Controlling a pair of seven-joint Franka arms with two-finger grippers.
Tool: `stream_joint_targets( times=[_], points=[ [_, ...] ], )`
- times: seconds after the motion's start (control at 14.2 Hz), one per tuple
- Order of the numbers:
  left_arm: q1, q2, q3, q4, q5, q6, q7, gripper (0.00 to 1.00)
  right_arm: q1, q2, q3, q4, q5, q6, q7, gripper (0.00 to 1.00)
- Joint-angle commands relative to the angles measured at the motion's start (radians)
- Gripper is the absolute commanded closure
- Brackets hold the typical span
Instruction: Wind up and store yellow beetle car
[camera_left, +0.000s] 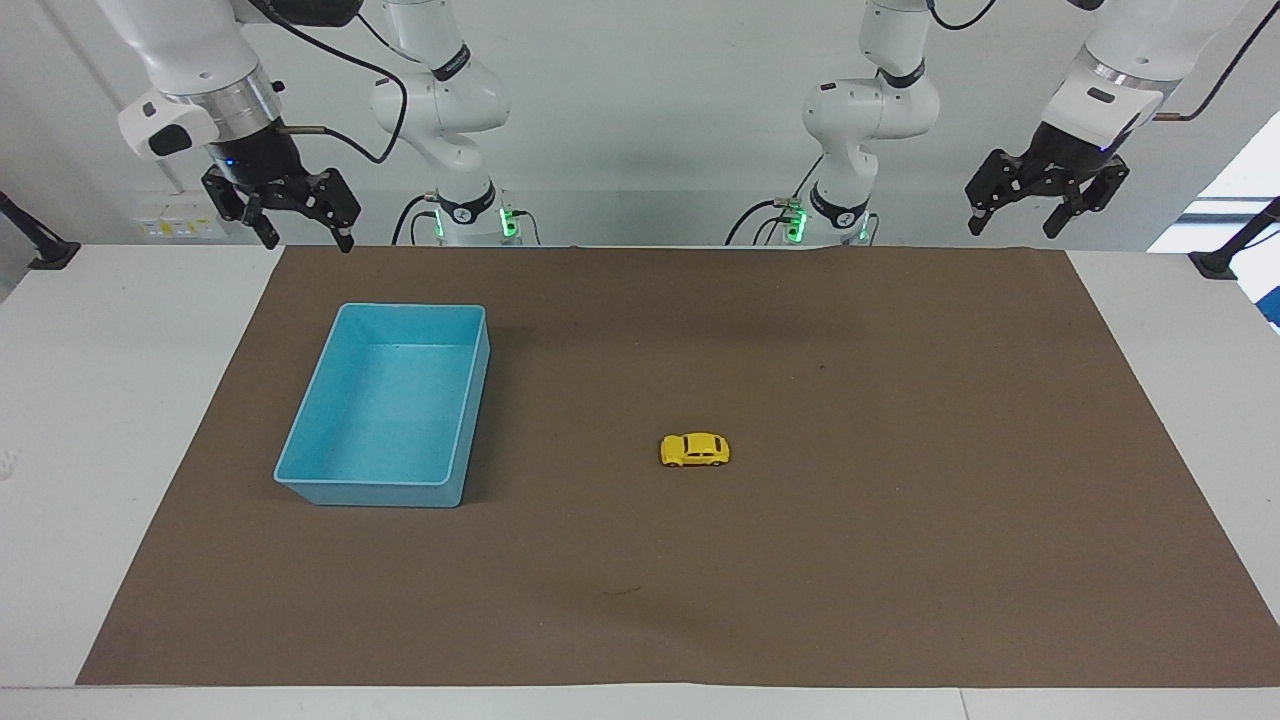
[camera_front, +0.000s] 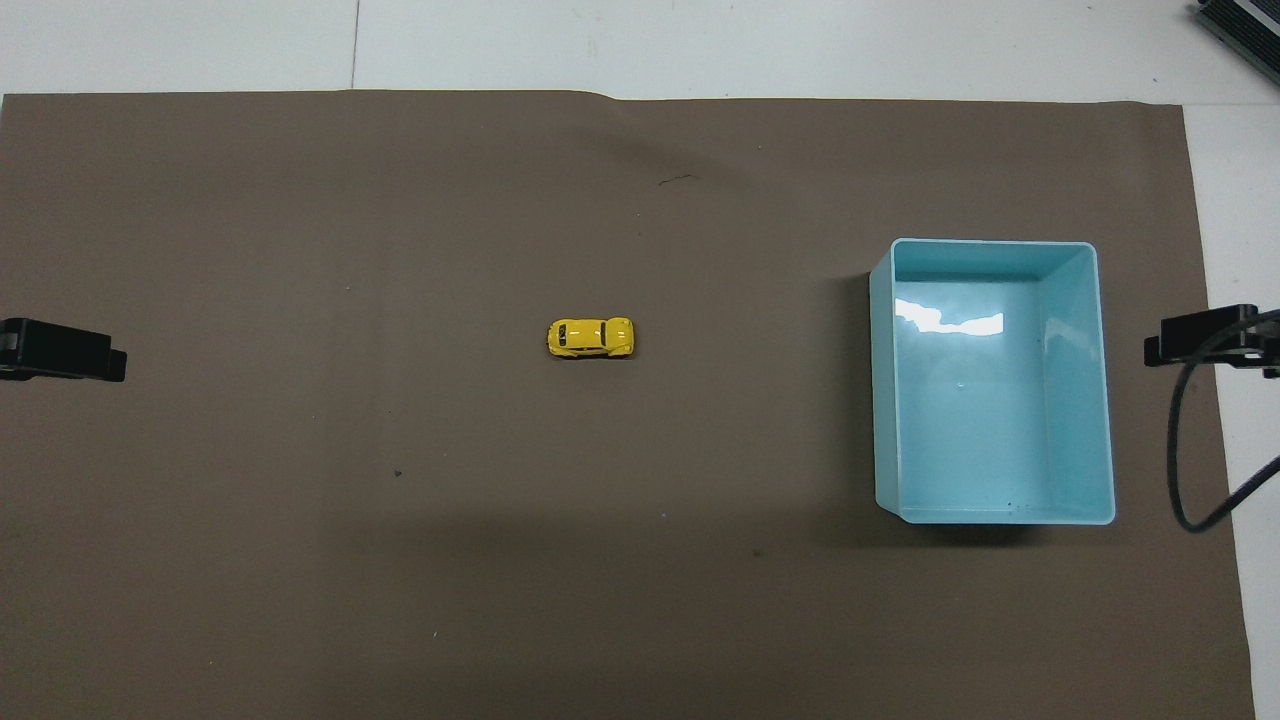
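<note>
The yellow beetle car (camera_left: 694, 450) stands on its wheels near the middle of the brown mat; it also shows in the overhead view (camera_front: 590, 338). The light-blue bin (camera_left: 330, 480) stands empty toward the right arm's end; the overhead view shows its rim (camera_front: 1106, 400). My left gripper (camera_left: 1032, 208) hangs open and empty, high over the mat's edge at the left arm's end; its tip shows in the overhead view (camera_front: 70, 350). My right gripper (camera_left: 302, 226) hangs open and empty, high over the mat's edge near the bin; its tip shows in the overhead view (camera_front: 1205, 338).
The brown mat (camera_left: 900, 560) covers most of the white table. A black cable (camera_front: 1185, 460) hangs from the right arm beside the bin. Black stands (camera_left: 1225, 250) sit at the table's corners near the robots.
</note>
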Motion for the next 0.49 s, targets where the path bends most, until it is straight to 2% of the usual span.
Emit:
stream_joint_targets(
  times=[0.0,0.42],
  points=[
    [0.001,-0.001,-0.002,-0.021,-0.017,0.041,-0.017,0.00,-0.007,-0.008,0.003,-0.006,0.010,0.003,-0.017,0.00],
    [-0.002,0.033,-0.016,-0.031,-0.017,0.095,-0.063,0.00,-0.007,-0.008,0.003,-0.006,0.010,0.003,-0.017,0.00]
  ],
)
